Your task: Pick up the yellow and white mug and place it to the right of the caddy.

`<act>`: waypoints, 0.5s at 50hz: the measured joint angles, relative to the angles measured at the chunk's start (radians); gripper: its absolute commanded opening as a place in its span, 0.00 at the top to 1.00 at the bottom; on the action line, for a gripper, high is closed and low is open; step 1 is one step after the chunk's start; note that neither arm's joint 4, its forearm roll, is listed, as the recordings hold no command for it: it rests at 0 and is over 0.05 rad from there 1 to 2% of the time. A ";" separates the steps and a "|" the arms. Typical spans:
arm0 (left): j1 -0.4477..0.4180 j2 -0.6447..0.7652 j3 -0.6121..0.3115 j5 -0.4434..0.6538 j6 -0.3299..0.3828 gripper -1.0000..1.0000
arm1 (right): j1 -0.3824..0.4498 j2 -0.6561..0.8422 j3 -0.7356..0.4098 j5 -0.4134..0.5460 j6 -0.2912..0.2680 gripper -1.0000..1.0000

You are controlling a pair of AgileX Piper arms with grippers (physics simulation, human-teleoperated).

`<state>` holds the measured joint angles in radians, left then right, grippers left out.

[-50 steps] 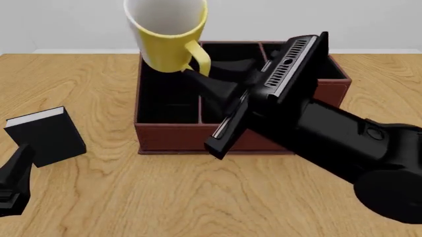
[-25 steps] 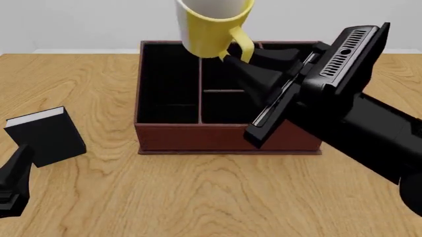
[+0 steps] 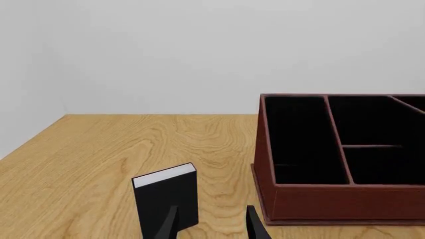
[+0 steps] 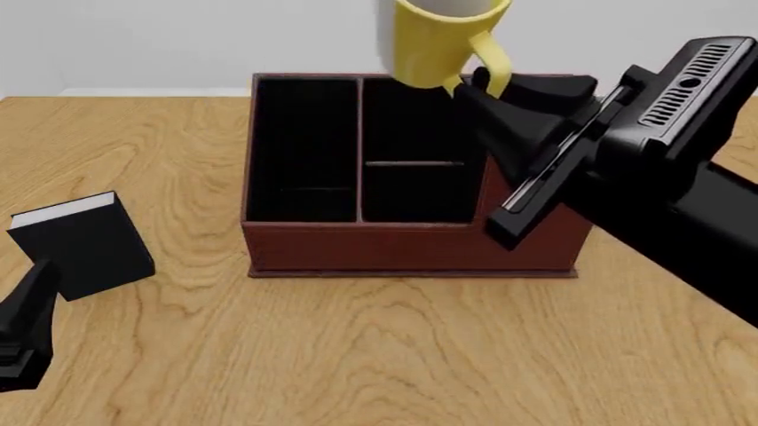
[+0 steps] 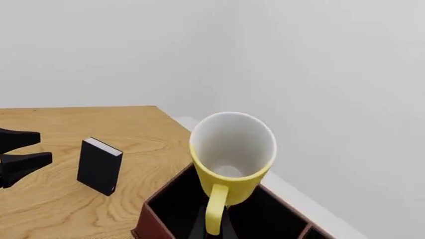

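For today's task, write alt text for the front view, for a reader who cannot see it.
The right gripper holds the yellow and white mug by its handle, lifted above the caddy, a reddish-brown box with black compartments on a wooden table. A small black book stands left of the caddy, near the left gripper.

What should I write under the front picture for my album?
Right gripper carries the yellow mug by its handle above the brown caddy, a black book standing nearby.
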<state>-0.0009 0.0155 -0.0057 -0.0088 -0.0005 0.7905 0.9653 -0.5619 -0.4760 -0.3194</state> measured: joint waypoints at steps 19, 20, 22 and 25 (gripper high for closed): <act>0.000 0.000 0.000 0.000 0.000 0.00 | -0.063 -0.052 0.021 0.029 0.000 1.00; 0.000 0.000 0.000 0.000 0.000 0.00 | -0.069 -0.056 0.022 0.032 0.001 1.00; 0.000 0.000 0.000 0.000 0.000 0.00 | -0.079 -0.062 0.023 0.036 0.004 1.00; 0.000 0.000 0.000 0.000 0.000 0.00 | -0.096 -0.073 0.027 0.043 0.006 1.00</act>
<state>-0.0009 0.0153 -0.0058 -0.0086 -0.0004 0.6943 0.8926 -0.5351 -0.4332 -0.3132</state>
